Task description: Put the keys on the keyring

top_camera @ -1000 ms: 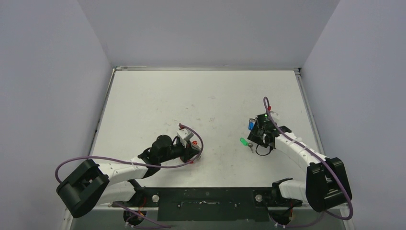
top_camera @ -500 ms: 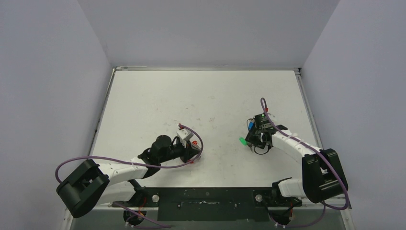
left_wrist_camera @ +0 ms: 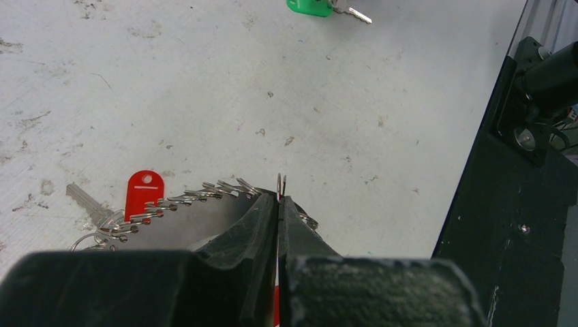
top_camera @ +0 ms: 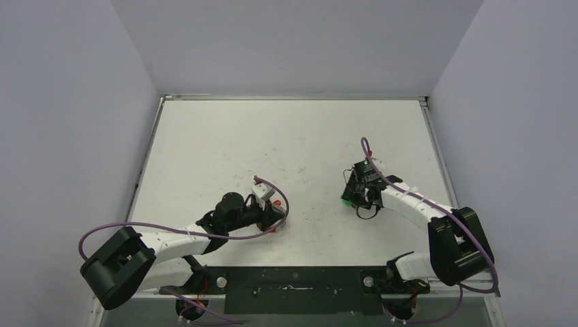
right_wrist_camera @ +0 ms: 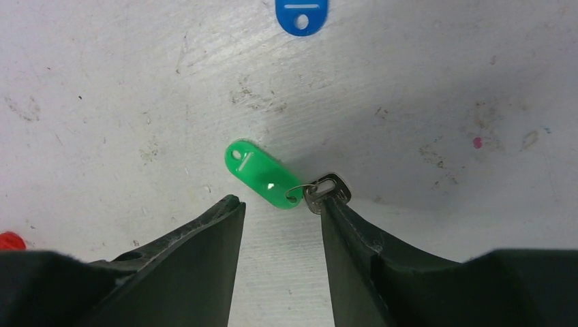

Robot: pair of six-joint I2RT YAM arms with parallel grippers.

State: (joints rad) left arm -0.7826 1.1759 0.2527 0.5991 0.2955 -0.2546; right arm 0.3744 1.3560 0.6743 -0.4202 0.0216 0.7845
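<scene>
My left gripper (top_camera: 278, 214) (left_wrist_camera: 279, 199) is shut on the keyring (left_wrist_camera: 204, 193), a small wire ring that stands upright between the tips. The green key (right_wrist_camera: 262, 174) lies flat on the table, its metal head (right_wrist_camera: 328, 190) touching my right finger (right_wrist_camera: 347, 231). My right gripper (top_camera: 350, 195) (right_wrist_camera: 281, 203) is open, low over the table, with the green head just ahead of the gap. The green key also shows in the left wrist view (left_wrist_camera: 310, 7). The blue key (right_wrist_camera: 301, 13) lies farther ahead, cut off by the frame's top edge.
A red-headed key (left_wrist_camera: 144, 191) lies on the table to the left of the keyring. The black base plate (left_wrist_camera: 518, 225) runs along the table's near edge. The table (top_camera: 286, 136) is walled on three sides. Purple cables loop over both arms.
My right gripper has moved a little to the left, and now stands over the green key and covers the blue one in the top view. The left arm has not moved.
</scene>
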